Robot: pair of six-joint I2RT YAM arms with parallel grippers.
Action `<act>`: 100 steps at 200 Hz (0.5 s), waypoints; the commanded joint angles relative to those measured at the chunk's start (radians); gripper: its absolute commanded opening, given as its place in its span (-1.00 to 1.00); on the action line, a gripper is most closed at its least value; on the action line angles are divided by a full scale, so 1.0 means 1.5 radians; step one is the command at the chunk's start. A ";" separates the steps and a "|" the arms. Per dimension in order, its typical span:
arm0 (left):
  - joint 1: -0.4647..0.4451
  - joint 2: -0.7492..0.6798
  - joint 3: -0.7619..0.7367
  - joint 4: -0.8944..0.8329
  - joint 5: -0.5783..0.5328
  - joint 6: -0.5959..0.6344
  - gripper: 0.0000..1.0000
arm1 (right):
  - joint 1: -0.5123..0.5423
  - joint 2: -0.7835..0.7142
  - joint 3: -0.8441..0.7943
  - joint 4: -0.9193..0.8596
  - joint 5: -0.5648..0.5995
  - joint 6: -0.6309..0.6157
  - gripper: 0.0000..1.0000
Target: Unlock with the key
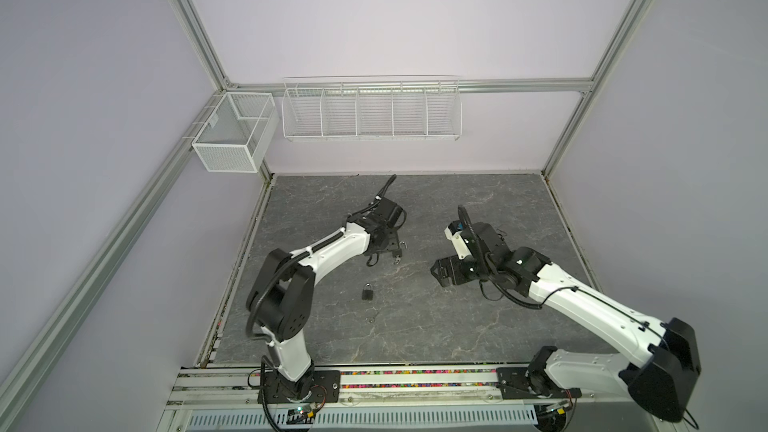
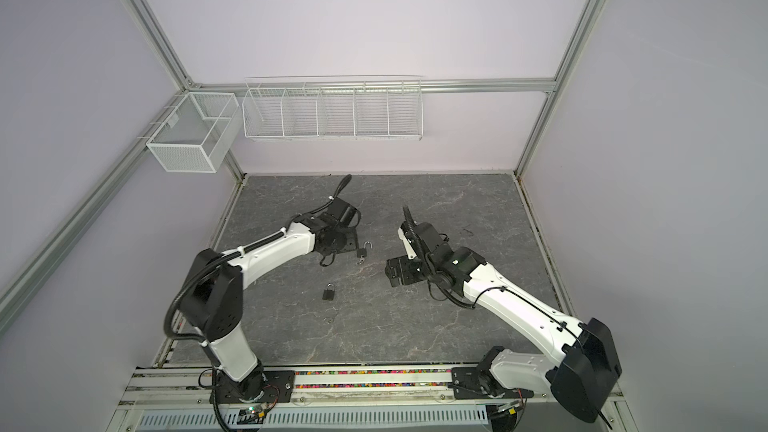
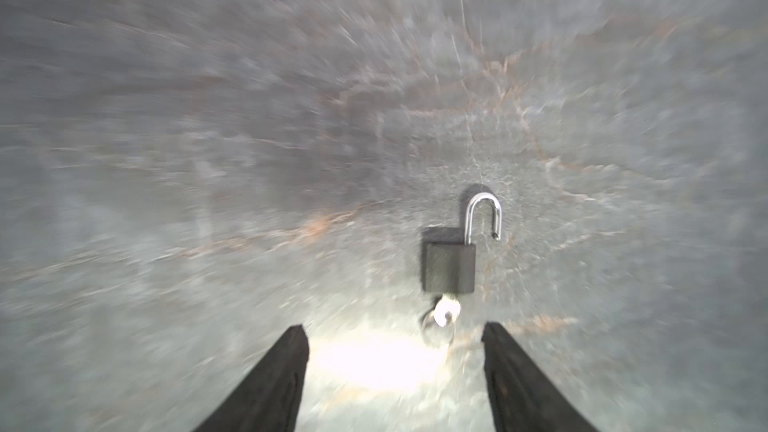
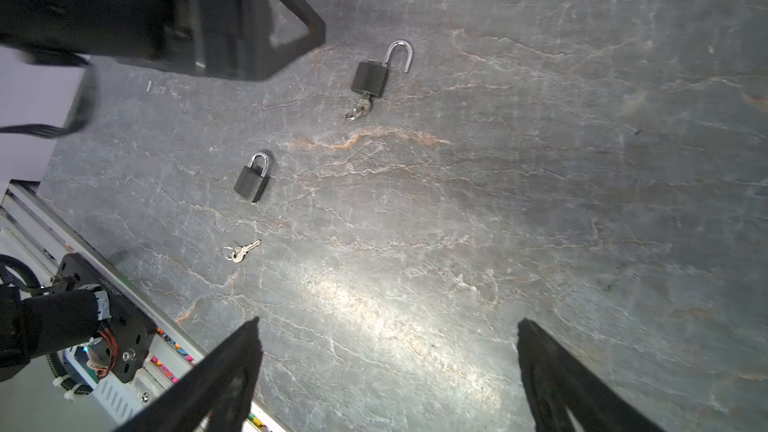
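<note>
- Your left jaws stand apart, empty, just short of the open-shackled padlock, its key inserted.
- Your right jaws gape wide, holding nothing.
- A shut padlock lies nearby.

A small dark open padlock lies flat on the bench, its silver shackle swung up and free at one end. A silver key on a ring sits in its keyhole. Nearer the arm bases lies a second padlock, alike but with its shackle shut. A loose key on a ring lies apart from it, nearer the bases still.
</note>
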 commanded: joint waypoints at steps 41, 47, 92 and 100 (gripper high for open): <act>0.062 -0.294 -0.176 0.056 0.021 0.012 0.33 | 0.172 0.157 0.080 0.013 0.127 0.137 0.94; 0.071 -0.324 -0.192 0.058 0.024 0.009 0.33 | 0.184 0.179 0.093 0.011 0.133 0.149 0.94; 0.109 -0.535 -0.296 0.055 0.024 -0.012 0.31 | 0.260 0.308 0.161 0.014 0.193 0.242 0.90; 0.110 -0.557 -0.303 0.043 0.023 -0.013 0.31 | 0.268 0.321 0.164 0.023 0.195 0.255 0.90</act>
